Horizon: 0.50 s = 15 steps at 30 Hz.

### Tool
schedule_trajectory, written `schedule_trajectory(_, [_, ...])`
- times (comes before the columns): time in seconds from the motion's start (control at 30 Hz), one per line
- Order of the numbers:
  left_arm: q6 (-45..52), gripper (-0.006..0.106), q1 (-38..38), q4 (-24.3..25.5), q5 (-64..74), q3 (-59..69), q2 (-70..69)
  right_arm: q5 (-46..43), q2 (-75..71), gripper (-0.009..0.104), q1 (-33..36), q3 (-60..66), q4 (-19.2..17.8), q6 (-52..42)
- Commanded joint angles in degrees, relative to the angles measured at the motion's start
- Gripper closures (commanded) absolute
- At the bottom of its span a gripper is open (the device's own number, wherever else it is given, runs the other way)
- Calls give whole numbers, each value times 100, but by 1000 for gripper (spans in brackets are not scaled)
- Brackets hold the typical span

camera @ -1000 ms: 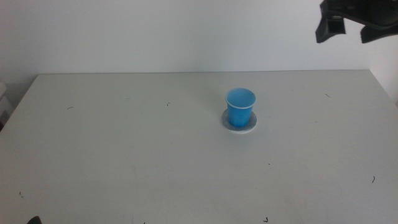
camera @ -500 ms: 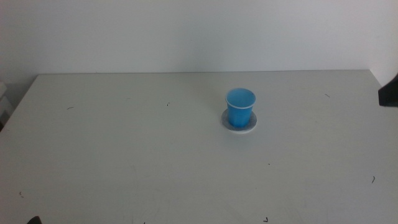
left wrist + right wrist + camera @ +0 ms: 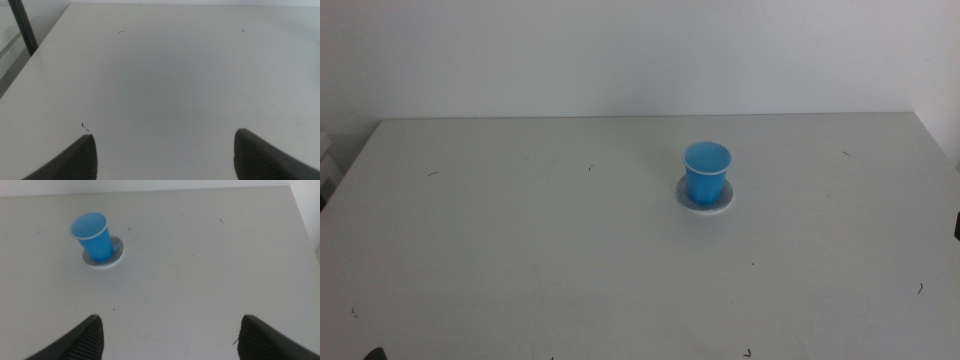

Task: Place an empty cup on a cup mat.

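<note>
**Cup upright on the mat, both grippers apart from it**

Now the cup [image 3: 706, 172] stands upright on the mat [image 3: 706, 197], right of the worktop's [image 3: 520, 230] centre and nearer its far edge. The right gripper [image 3: 170, 335], jaws spread wide, sits well apart from the cup, with bare worktop between them. Bare surface lies on every side of the mat. The left gripper [image 3: 165, 152], also spread, faces the worktop's left part; its view shows neither cup nor mat. The middle view shows neither gripper clearly.
</note>
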Motion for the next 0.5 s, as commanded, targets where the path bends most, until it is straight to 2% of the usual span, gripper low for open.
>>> schedule_trajectory(0.0, [-61, -5, 6, 2, -389, -34, -52, -980, -335, 18, -45, 328, -209, -47])
schedule_trajectory(0.2, [-61, -5, 6, 2, -389, -34, -52, -2363, -1245, 18, -45, 1525, -766, -41])
schedule_trajectory(0.47, [-61, -5, 6, 2, -389, -34, -52, -2490, -2415, 18, -50, 2452, -778, -36])
